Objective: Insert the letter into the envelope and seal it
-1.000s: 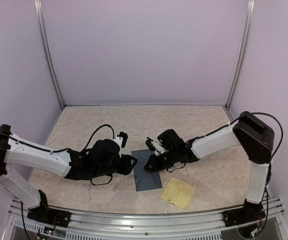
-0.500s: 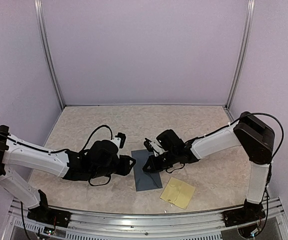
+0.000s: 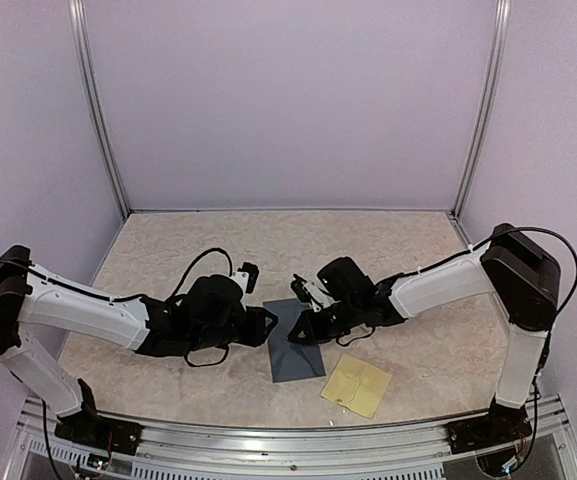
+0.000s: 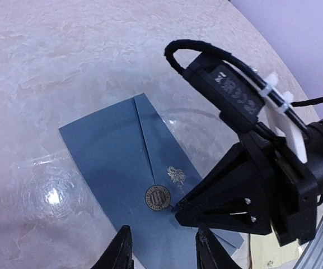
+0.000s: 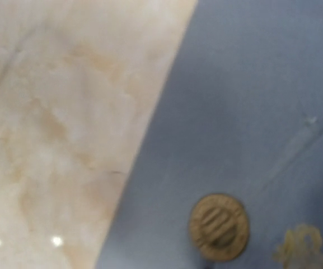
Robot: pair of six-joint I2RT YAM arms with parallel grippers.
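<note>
Both arms have shifted slightly since a second ago: the left gripper [image 3: 265, 326] has edged toward the envelope [image 3: 296, 362], and the right arm's elbow has swung a little outward. The envelope itself has not moved.

Envelope: lies flat on the table [image 3: 268, 240], centre front, between the two grippers. The left wrist view shows its flap folded down, with a round brown seal [image 4: 157, 197] at the flap's tip and a small gold emblem [image 4: 176, 175] just beside it. The right wrist view confirms the seal [image 5: 219, 227] sitting on the blue paper, the envelope's left edge running diagonally across the table [image 5: 49, 112].

Left gripper [image 4: 162, 231]: jaws parted, nothing between them, held low over the envelope's near left edge.

Right gripper [image 3: 296, 337]: black fingers [image 4: 228, 190] angled down onto the envelope, their point just beside the seal. It appears to touch the paper, though contact is not certain from these views. Its jaws are closed, though the fingers are out of its own camera's view.

Sticker sheet [image 3: 356, 385]: tan, flat, near the envelope's right front corner.
</note>
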